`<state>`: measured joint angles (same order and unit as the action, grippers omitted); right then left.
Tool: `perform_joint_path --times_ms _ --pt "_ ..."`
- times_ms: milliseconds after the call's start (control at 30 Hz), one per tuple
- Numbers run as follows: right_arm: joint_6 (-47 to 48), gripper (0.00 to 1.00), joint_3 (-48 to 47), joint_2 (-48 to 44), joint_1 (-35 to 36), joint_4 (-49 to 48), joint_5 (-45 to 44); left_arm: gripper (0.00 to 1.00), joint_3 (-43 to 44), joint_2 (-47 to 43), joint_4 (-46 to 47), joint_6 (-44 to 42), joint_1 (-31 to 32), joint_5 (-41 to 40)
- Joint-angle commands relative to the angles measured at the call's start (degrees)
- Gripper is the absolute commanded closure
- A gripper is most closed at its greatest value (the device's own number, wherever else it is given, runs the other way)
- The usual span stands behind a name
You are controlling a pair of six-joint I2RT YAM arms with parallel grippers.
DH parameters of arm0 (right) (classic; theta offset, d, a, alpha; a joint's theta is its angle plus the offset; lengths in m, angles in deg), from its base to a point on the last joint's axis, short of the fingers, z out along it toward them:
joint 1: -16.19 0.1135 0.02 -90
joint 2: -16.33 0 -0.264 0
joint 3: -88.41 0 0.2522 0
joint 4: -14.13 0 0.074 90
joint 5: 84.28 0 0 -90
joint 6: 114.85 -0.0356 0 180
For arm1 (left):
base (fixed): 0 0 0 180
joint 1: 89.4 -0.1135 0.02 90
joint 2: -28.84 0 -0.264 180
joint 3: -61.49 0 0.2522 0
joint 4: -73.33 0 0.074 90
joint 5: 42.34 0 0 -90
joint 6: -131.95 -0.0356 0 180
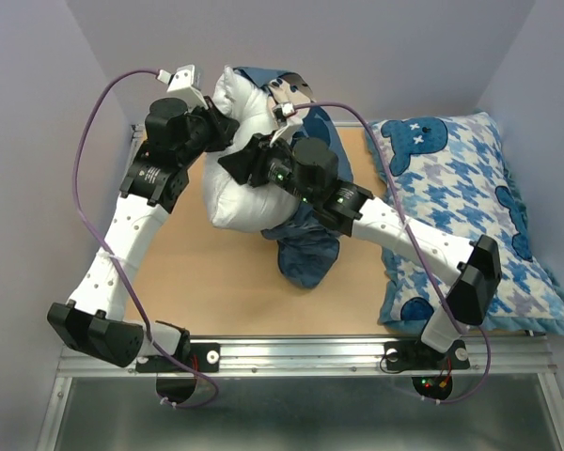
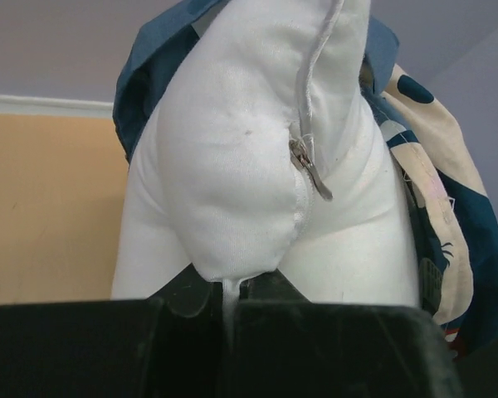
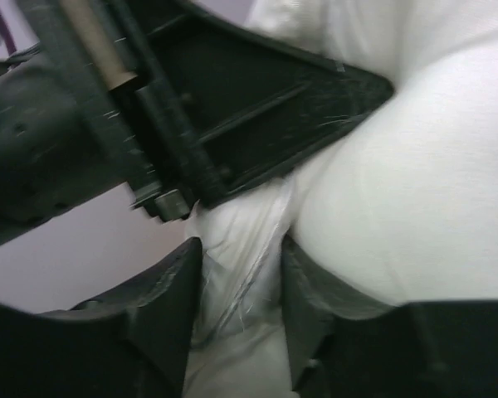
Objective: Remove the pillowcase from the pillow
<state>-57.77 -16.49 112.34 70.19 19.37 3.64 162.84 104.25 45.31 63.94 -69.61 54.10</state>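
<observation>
The white pillow (image 1: pixel 233 178) is held up above the table, bunched between both arms. My left gripper (image 1: pixel 226 132) is shut on a pinch of its white cloth (image 2: pixel 229 286), just below the pillow's zipper pull (image 2: pixel 310 170). From the right, my right gripper (image 1: pixel 235 165) meets the pillow, with a fold of white pillow fabric filling the gap between its fingers (image 3: pixel 242 282). The slate-blue pillowcase (image 1: pixel 308 246) hangs limp off the pillow's right side down to the table. More pillowcase (image 2: pixel 469 249) wraps behind the pillow.
A blue-and-white houndstooth pillow (image 1: pixel 470 216) lies along the right side of the wooden table (image 1: pixel 197 272). Grey walls close in the back and sides. A metal rail (image 1: pixel 310 353) with both arm bases runs along the near edge.
</observation>
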Motion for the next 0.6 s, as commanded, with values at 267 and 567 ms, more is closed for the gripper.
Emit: perform_joint_path --times_ms 267,567 --pt "11.5 0.11 -2.6 -15.5 2.5 17.9 -15.0 1.00 -5.1 -4.0 -5.2 -12.4 2.5 5.1" --pt "23.7 0.02 -15.3 -7.5 -3.5 23.5 -23.3 1.00 -7.5 -7.2 -6.9 -15.6 6.3 4.5"
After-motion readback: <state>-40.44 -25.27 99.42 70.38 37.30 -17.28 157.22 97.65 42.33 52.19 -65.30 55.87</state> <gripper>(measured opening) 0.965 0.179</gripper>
